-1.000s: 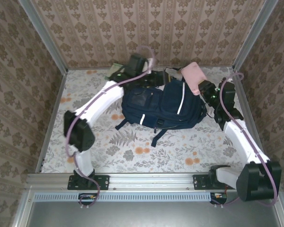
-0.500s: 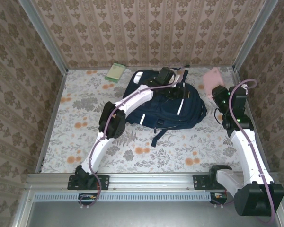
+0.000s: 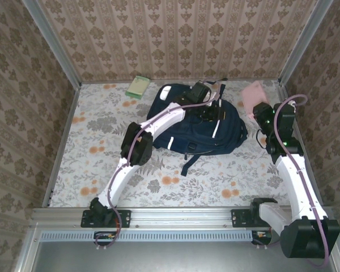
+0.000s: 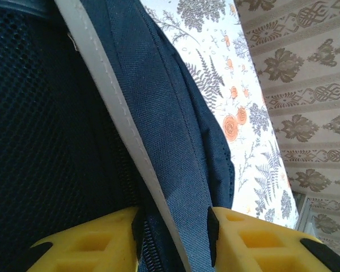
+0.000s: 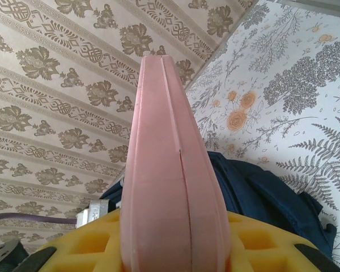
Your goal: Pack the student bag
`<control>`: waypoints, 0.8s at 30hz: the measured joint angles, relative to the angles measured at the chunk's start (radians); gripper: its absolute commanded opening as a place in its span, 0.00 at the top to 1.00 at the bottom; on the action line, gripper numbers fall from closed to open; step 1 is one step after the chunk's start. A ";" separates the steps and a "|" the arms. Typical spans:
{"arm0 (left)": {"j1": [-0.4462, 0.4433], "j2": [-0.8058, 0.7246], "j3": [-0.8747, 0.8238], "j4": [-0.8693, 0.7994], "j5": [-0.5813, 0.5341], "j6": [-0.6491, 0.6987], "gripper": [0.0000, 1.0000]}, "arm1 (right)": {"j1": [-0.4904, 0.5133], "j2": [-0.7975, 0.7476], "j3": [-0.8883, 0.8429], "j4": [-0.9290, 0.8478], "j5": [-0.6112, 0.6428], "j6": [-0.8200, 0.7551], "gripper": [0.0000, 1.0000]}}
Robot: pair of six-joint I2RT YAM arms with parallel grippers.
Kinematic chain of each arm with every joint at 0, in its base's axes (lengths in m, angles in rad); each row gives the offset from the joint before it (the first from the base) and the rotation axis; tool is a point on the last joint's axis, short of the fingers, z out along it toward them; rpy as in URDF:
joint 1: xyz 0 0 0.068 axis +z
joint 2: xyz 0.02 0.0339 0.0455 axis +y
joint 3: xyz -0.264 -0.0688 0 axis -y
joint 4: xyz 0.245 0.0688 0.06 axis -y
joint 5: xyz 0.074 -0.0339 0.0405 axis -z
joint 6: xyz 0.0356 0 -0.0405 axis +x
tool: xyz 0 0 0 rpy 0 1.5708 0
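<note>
No text, label, brand or number can be read on the student bag (image 3: 231,129) or elsewhere.

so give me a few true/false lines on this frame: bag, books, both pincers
1. The right pincer is shut on a pink book. True.
2. The pink book is inside the student bag. False: it is held up outside the bag, off the bag's right side.
3. The left pincer is closing on a fold of the student bag's navy fabric, with a white stripe running through it. True.
4. The green book lies on top of the student bag. False: it lies flat on the table near the far wall, left of the bag and apart from it.
</note>
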 measured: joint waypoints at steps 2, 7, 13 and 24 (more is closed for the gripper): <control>0.000 0.011 0.008 -0.005 0.000 -0.004 0.73 | 0.000 0.001 0.000 0.001 -0.005 0.000 0.73; 0.001 0.034 0.031 -0.009 0.010 -0.014 0.94 | 0.000 0.001 -0.003 0.005 -0.009 0.002 0.73; 0.003 0.038 0.053 -0.017 0.025 -0.010 1.00 | 0.000 0.001 -0.011 0.003 -0.011 0.003 0.74; 0.093 -0.161 0.005 -0.097 0.117 0.005 1.00 | 0.000 -0.040 -0.011 -0.027 0.076 -0.005 0.74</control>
